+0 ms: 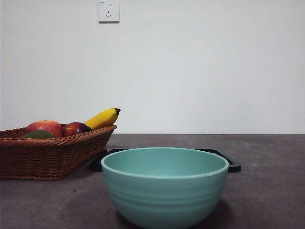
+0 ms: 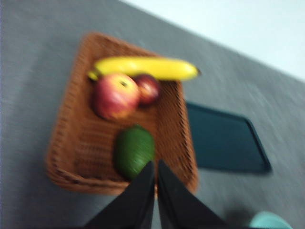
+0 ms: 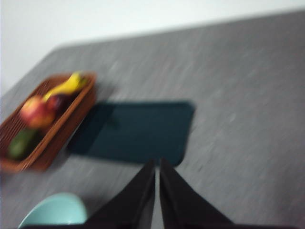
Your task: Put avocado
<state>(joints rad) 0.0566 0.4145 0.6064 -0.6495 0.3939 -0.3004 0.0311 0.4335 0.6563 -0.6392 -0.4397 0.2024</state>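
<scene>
As seen level across the grey desk (image 1: 267, 191), nearest and largest: a mint-green bowl (image 1: 164, 186), upright, standing low in the middle. Just behind it, a flat black tray (image 1: 233, 167), lying on the desk, showing only as a thin dark edge either side of the bowl's rim. To the left, a brown wicker basket (image 1: 47, 157), its near corner close beside the tray's end. Inside the basket, the avocado (image 1: 39, 135), dark green, barely clearing the rim at the near end, lying on the weave just in front of the red apple (image 1: 45, 127). Beside the apple, a dark red fruit (image 1: 76, 129), touching it or nearly so. Past both, at the basket's far end, a yellow banana (image 1: 102, 118), resting across the rim with its dark tip poking out. Farthest back, a plain pale wall (image 1: 214, 71) with a white socket (image 1: 108, 10) high up.

From the left wrist, blurred: the left claw (image 2: 156, 164), jaws pressed together tip to tip, gripping nothing, hanging over the basket's near rim with the avocado (image 2: 134, 150) just ahead of the tips and not touched.

From the right wrist, also blurred: the right claw (image 3: 157, 162), likewise closed to a thin slit and empty, poised above the desk beside the tray, well apart from the basket.
</scene>
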